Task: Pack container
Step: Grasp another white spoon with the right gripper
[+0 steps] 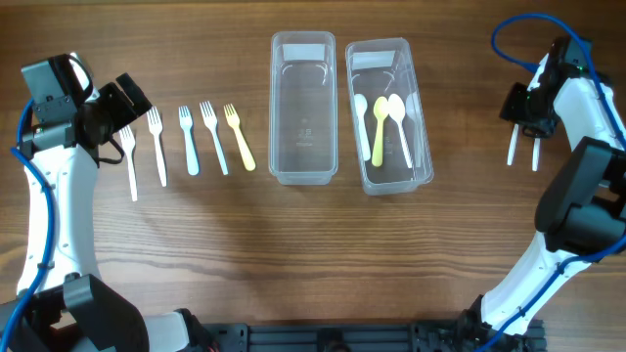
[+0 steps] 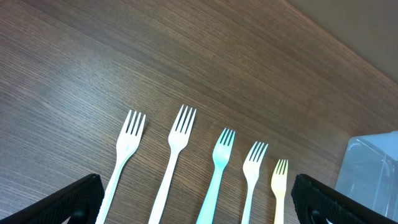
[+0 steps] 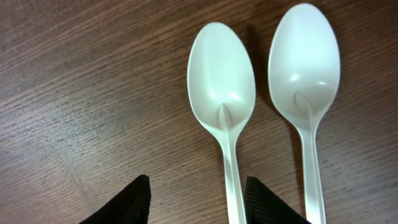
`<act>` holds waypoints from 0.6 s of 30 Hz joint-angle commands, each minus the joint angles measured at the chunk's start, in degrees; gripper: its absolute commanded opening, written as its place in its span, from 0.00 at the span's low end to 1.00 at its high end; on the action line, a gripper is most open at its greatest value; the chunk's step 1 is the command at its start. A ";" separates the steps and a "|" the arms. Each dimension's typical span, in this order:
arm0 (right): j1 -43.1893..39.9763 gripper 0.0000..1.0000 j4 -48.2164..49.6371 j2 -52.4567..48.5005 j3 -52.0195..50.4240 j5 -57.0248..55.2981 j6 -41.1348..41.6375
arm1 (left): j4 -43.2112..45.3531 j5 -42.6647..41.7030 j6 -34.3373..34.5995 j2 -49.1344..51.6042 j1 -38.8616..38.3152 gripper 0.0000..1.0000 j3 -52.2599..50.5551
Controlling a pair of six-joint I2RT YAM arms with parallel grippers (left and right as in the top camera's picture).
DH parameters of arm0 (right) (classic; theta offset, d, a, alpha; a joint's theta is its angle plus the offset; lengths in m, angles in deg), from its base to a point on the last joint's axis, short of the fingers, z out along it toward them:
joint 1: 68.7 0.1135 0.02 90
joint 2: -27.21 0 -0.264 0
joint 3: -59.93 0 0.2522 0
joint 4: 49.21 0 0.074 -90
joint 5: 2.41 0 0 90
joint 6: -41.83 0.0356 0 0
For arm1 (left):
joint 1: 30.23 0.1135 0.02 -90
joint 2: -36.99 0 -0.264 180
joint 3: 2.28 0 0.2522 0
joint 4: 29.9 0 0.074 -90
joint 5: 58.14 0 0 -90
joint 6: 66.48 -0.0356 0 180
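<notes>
Spoon (image 3: pixel 222 87) flat on table (image 1: pixel 293 244), well R of spoon container (image 1: pixel 423 147), handle lying between jaws of R gripper (image 3: pixel 198 204); jaws narrow, apart, gripping nothing. I'd centre on handle, lower to tabletop, close evenly. Second spoon (image 3: pixel 304 62) just beside: nudge risk. Empty container (image 1: pixel 303 108) next to filled one. Five forks (image 1: pixel 191 142) far L; L gripper (image 2: pixel 202 202) wide, nothing held.
</notes>
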 commanded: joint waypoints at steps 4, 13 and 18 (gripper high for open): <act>-0.11 0.48 1.68 -4.31 -0.15 -1.60 -0.28 | 0.02 -1.05 -0.96 0.04 0.26 1.00 1.11; -0.98 0.23 2.56 -6.64 -0.15 -1.77 -0.09 | 0.04 -1.05 -0.96 0.04 0.26 1.00 1.11; -0.98 0.04 1.68 -8.09 -0.15 -1.62 -0.09 | 0.04 -1.05 -0.94 0.04 0.26 1.00 1.11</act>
